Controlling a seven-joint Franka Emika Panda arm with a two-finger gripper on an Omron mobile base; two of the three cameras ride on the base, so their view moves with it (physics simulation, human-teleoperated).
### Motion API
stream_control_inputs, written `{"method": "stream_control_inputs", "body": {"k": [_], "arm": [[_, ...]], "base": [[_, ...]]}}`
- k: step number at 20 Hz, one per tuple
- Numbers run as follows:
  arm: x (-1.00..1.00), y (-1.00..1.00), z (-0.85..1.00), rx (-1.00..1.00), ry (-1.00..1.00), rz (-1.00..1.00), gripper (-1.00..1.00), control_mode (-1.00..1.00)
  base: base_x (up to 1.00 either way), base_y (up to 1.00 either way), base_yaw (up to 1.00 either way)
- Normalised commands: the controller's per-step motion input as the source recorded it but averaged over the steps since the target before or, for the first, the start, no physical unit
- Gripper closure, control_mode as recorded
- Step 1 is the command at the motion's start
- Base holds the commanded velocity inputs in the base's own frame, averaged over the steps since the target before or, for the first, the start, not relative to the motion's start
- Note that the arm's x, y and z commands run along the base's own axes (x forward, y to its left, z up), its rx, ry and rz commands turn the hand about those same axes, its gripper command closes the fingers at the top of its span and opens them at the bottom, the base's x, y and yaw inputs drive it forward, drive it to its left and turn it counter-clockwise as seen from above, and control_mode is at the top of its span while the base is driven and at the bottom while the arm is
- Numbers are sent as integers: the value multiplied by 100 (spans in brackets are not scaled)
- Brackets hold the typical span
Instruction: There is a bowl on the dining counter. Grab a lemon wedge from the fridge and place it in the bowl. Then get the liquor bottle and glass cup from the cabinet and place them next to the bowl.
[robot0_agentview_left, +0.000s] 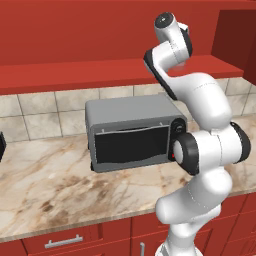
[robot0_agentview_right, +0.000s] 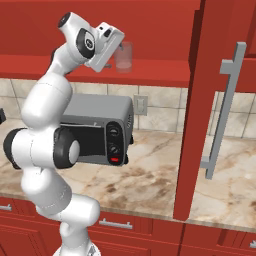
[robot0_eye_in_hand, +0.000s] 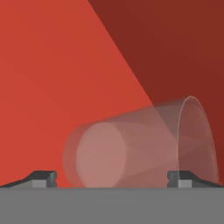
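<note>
A clear glass cup (robot0_agentview_right: 123, 56) stands upright on the shelf of the open red cabinet (robot0_agentview_right: 155, 70). My gripper (robot0_agentview_right: 118, 46) is raised to that shelf, just left of the cup. In the hand view the glass cup (robot0_eye_in_hand: 140, 146) appears rolled on its side and lies straight ahead, in line with the gap between the two dark fingertips (robot0_eye_in_hand: 43, 178). My gripper (robot0_eye_in_hand: 114, 179) is open and grips nothing. I cannot tell whether a fingertip touches the glass. The bowl, dining counter, lemon wedge, fridge and liquor bottle are out of view.
A grey toaster oven (robot0_agentview_left: 132, 132) (robot0_agentview_right: 102, 130) sits on the marbled counter (robot0_agentview_left: 50, 185) below the shelf. A red door (robot0_agentview_right: 197, 110) with a silver bar handle (robot0_agentview_right: 223, 110) stands open to the right of the arm. Red drawers (robot0_agentview_left: 65, 240) run under the counter.
</note>
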Motion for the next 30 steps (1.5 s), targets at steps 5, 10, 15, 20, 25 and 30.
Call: {"method": "stream_control_inputs", "body": {"k": [5,10,15,20,25,30], "arm": [[-16,0,-12,-3,0,3,100,-100],[-18,0,-4,-2,0,1,100,-100],[-33,0,0,0,-5,0,100,-100],[-75,1,-1,0,-9,0,100,-100],[-100,5,-1,0,-7,0,100,-100],[-100,37,0,4,2,-1,100,-100]], "base": [[0,0,0],[0,0,0],[0,0,0],[0,0,0],[0,0,0],[0,0,0]]}}
